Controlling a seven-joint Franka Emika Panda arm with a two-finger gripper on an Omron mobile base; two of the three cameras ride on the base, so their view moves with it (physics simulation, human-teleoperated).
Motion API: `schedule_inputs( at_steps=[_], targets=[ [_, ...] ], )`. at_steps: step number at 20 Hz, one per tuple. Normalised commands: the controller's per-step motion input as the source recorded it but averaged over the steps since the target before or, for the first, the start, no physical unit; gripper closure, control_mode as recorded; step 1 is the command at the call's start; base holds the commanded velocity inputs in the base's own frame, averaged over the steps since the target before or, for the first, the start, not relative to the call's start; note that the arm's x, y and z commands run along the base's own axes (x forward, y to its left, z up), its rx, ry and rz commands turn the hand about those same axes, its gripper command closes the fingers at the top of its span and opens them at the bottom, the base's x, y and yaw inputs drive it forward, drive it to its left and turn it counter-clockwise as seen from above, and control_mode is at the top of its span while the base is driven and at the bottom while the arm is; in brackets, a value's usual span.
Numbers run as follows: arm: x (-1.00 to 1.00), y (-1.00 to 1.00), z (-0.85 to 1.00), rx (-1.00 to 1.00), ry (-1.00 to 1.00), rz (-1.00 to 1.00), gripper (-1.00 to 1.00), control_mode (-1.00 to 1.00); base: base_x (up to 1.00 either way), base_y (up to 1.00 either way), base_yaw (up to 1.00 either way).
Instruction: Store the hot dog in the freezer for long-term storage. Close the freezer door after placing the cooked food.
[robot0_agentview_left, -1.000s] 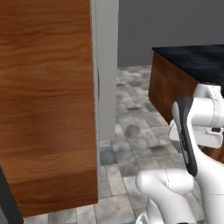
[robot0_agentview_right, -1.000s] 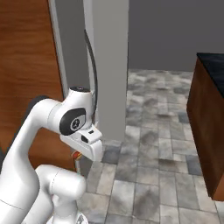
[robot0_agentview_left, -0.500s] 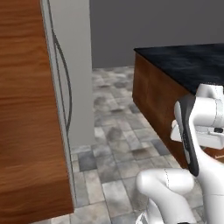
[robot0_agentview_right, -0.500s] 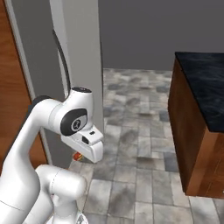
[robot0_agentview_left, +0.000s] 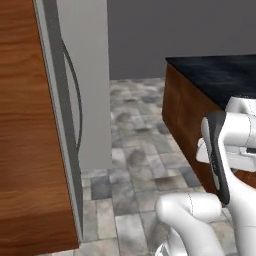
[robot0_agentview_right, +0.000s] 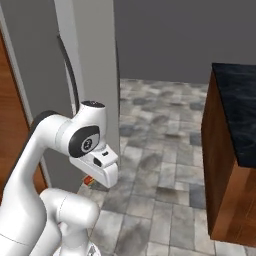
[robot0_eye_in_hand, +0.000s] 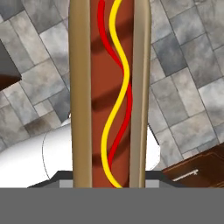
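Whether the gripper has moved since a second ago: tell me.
Not on its own: the gripper keeps its spot against the robot's white shoulder; the fridge slid because the base drove.

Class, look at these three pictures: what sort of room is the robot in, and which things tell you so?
Most likely a kitchen: a tall grey fridge with a long curved handle, a dark-topped wooden counter, stone floor tiles, and a hot dog in the claw.

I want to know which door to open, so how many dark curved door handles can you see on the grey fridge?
1. A long dark curved handle runs vertically along the grey fridge door, left of the tiled floor. Another may be hidden out of frame.
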Motion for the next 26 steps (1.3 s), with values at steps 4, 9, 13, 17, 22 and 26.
schedule_inputs(
  at_steps=[4, 9, 13, 17, 22, 26],
  targets=[
    [0.00, 0.00, 0.00, 0.00, 0.00, 0.00, 1.00, 1.00, 0.59, 0.00, 0.26],
    [0.00, 0.00, 0.00, 0.00, 0.00, 0.00, 1.00, 1.00, 0.69, 0.00, 0.27],
    [0.00, 0.00, 0.00, 0.00, 0.00, 0.00, 1.00, 1.00, 0.60, -0.06, 0.30],
    [0.00, 0.00, 0.00, 0.00, 0.00, 0.00, 1.00, 1.00, 0.45, -0.22, 0.46],
    [0.00, 0.00, 0.00, 0.00, 0.00, 0.00, 1.00, 1.00, 0.50, -0.18, 0.42],
    [0.00, 0.00, 0.00, 0.00, 0.00, 0.00, 1.00, 1.00, 0.51, -0.20, 0.39]
  ],
)
